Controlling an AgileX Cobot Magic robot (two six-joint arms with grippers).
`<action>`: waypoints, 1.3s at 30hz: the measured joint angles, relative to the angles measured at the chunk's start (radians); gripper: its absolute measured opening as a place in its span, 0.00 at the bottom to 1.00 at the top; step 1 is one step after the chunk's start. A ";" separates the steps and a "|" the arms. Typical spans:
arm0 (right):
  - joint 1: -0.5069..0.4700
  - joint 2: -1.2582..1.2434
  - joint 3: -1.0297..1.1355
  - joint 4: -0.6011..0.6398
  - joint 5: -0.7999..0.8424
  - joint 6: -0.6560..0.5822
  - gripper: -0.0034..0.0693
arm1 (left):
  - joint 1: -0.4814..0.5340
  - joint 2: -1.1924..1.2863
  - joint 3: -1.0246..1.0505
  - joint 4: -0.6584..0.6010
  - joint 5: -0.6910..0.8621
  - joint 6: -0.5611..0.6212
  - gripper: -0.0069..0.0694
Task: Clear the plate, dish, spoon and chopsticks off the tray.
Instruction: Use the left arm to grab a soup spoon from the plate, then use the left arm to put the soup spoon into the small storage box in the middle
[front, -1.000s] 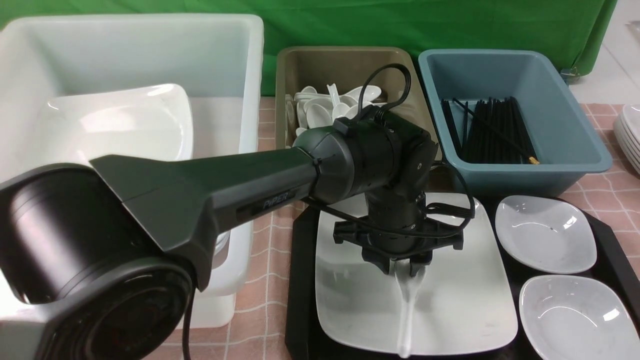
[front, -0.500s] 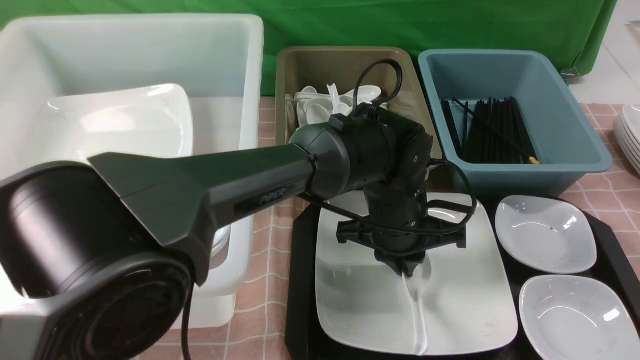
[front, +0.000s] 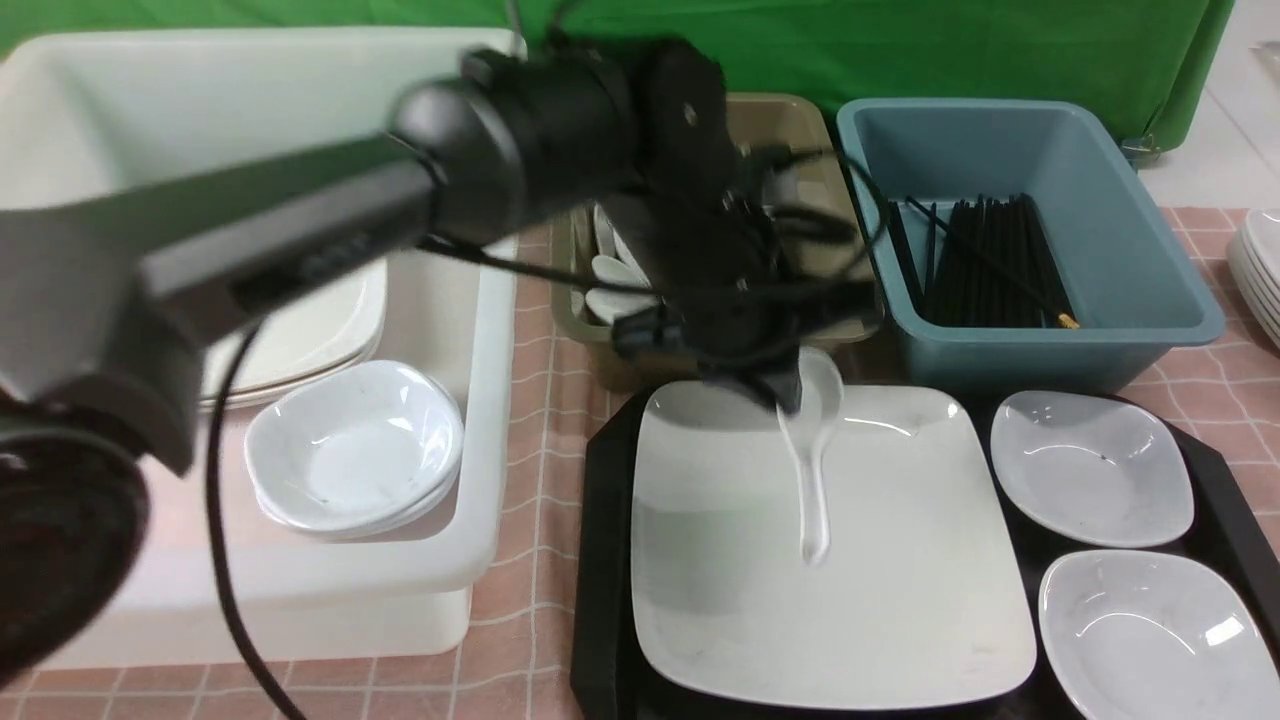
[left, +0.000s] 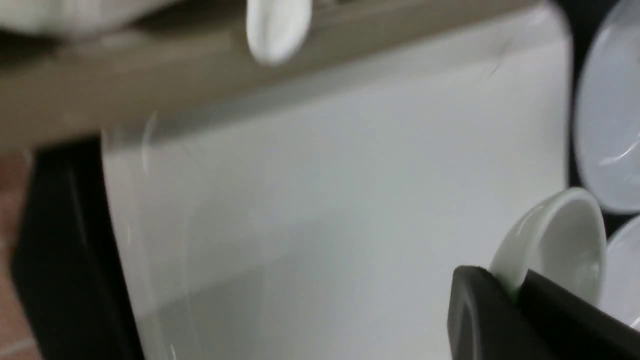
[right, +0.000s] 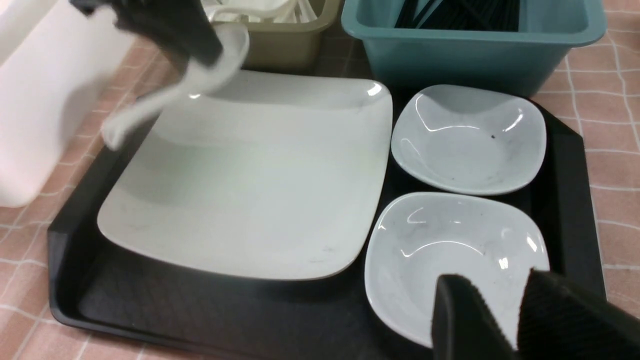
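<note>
Blur smears the left gripper (left: 515, 287), its fingers clamped on the spoon (front: 813, 480), which hangs clear above the plate (front: 720, 600). The right gripper (right: 502, 292) is cut off, fingers apart.

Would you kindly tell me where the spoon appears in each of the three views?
Front view: spoon hangs handle-down from the left pincer, centre frame, over the plate.
Left wrist view: its bowl is clamped in the pincer, plate behind.
Right wrist view: blurred, at the plate's corner nearest the beige bin.
Shared landmark: the plate.
</note>
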 joint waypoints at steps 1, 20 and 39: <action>0.000 0.000 0.000 0.000 0.000 0.000 0.38 | 0.020 -0.003 -0.025 -0.007 0.006 0.009 0.10; 0.000 0.000 0.000 0.000 -0.007 0.001 0.38 | 0.272 0.269 -0.575 -0.091 0.013 0.203 0.10; 0.000 0.000 0.000 0.000 -0.009 0.001 0.38 | 0.277 0.364 -0.589 0.028 -0.108 0.224 0.56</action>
